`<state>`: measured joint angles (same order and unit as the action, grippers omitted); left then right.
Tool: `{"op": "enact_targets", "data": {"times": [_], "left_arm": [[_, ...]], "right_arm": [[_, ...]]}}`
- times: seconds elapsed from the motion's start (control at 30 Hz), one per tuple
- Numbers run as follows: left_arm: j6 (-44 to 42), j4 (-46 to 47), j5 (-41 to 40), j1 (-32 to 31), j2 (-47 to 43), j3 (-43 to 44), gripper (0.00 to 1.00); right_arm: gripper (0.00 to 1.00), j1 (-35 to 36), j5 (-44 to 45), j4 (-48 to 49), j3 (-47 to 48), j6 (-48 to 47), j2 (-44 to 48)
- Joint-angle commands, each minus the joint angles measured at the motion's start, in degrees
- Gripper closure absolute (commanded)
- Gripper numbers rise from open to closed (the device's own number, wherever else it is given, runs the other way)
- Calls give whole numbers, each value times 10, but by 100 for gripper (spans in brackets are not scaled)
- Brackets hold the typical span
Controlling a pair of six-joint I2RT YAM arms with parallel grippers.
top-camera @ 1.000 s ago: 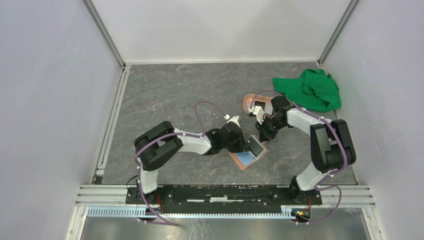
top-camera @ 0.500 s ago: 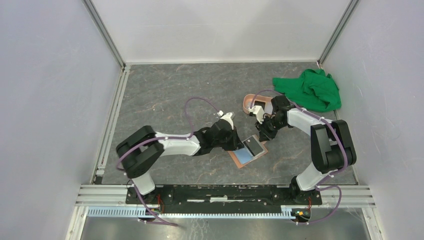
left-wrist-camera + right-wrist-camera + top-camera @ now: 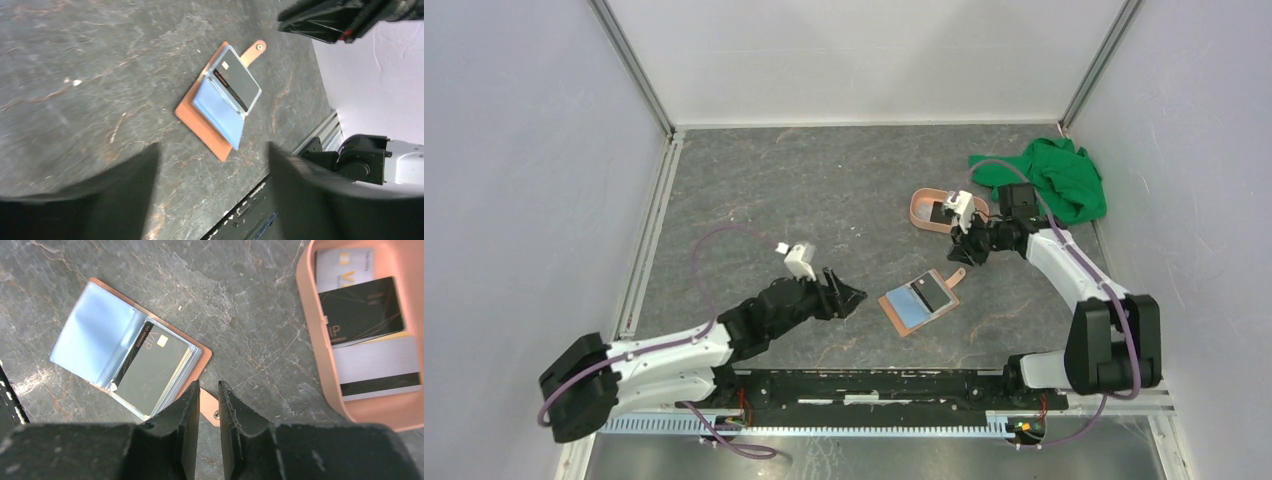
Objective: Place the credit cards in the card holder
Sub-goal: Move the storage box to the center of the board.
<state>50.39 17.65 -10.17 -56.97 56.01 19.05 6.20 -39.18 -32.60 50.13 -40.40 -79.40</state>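
The tan card holder [image 3: 902, 318] lies open near the front middle of the table, snap tab [image 3: 209, 409] pointing back right. A dark card [image 3: 152, 370] sits in its clear sleeve beside a light blue page [image 3: 92, 332]. My left gripper [image 3: 849, 295] stands open and empty, a hand's width left of the holder [image 3: 200, 130]. My right gripper [image 3: 208, 390] hovers over the tab, its jaws a narrow gap apart with nothing between them. More credit cards, black [image 3: 360, 310], grey-white [image 3: 345, 262] and silver with a black stripe [image 3: 377, 367], lie in the pink tray [image 3: 312, 340].
The pink tray [image 3: 916, 212] sits behind the holder, just left of the right gripper [image 3: 959, 250]. A crumpled green cloth [image 3: 1049, 180] lies at the back right. The metal rail [image 3: 874, 385] runs along the near table edge, close behind the left arm.
My left gripper has opened, let go of the dark card at the holder and pulled back to the left and up. The right gripper has drawn back from the holder toward the tray.
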Motion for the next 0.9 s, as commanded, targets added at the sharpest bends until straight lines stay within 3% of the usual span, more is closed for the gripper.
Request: {"op": "enact_targets", "data": {"times": [0.0,0.17,0.33,0.4,0.43,0.5,0.6,0.87], "left_arm": [[41,26,-79,3,-96,-65,2],[70,34,-77,7,-216,-120,0],[74,28,-39,8,-248,-125,0],[76,31,-22,8,-246,-127,0],[78,40,-14,8,-244,-130,0],[76,66,2,8,-236,-136,0],[69,105,14,8,-215,-146,0],[117,183,78,8,-111,-154,0]], "right_arm": [[73,-30,-87,37,-27,-30,74],[66,-58,-100,104,-66,-5,153],[57,-95,-91,209,-120,55,238],[45,-104,-89,225,-124,77,242],[34,-109,-95,234,-123,95,235],[25,-124,-135,227,-115,112,202],[25,-145,-213,137,-76,54,147],[17,-151,-242,211,-135,73,161]]}}
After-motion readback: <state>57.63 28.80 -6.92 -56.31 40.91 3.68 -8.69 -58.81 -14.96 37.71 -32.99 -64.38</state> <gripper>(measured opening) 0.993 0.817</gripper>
